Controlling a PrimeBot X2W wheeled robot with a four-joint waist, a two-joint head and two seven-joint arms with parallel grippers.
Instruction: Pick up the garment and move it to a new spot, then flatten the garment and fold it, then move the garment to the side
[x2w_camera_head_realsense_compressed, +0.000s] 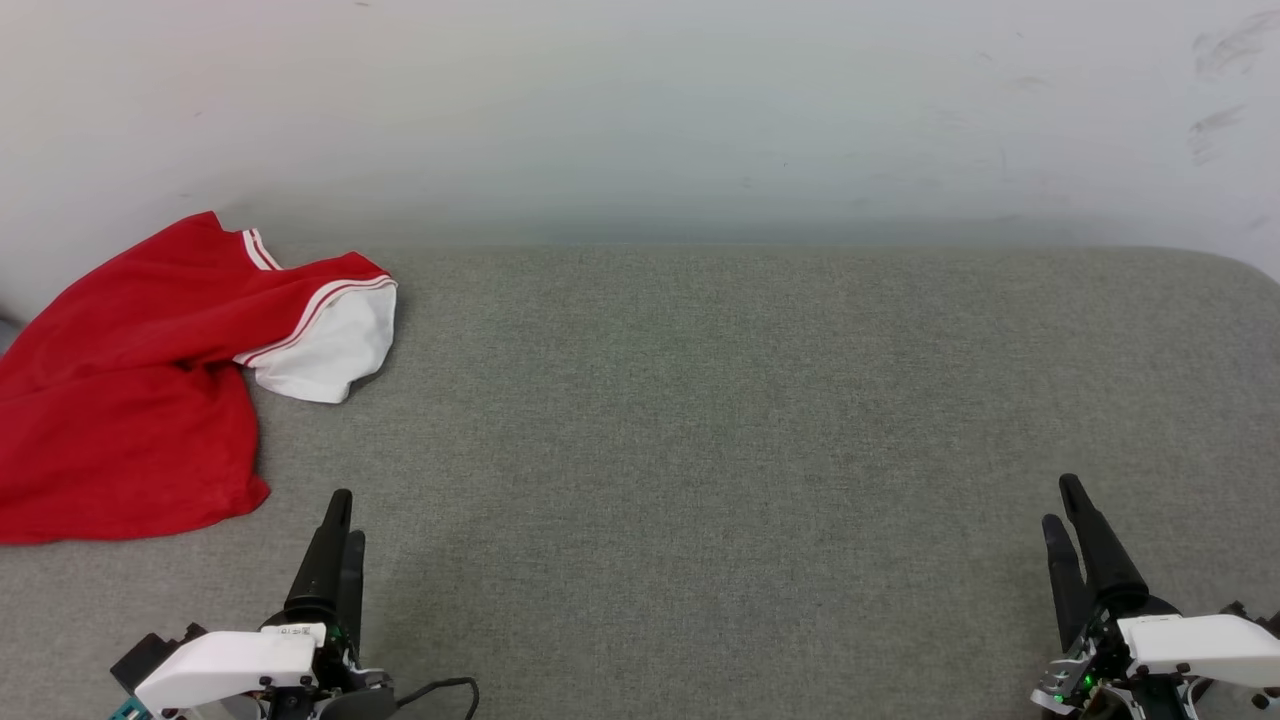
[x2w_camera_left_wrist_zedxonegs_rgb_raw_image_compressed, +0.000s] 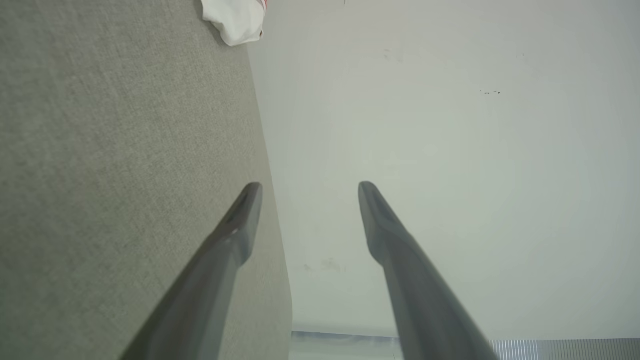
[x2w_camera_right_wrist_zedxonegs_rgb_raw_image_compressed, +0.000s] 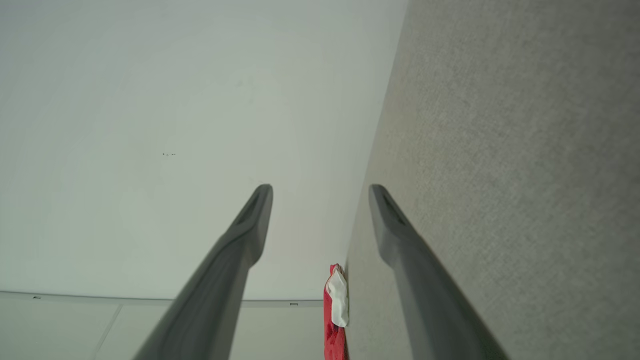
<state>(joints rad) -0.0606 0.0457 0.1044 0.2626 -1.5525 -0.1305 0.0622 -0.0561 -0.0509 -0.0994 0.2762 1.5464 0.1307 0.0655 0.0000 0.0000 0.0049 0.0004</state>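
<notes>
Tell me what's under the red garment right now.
The garment lies crumpled on the grey fabric surface, with one white sleeve showing. Anything beneath its folds is covered, so I cannot tell.

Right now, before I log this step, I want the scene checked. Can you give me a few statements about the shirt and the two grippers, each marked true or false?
1. The shirt lies at the robot's left end of the grey surface. True.
2. The left gripper is shut on the shirt. False: it is open, apart from the shirt, and holds nothing.
3. The shirt is folded into a neat rectangle. False: it lies crumpled, with one white sleeve sticking out.
4. The right gripper is open and holds nothing. True.
</notes>
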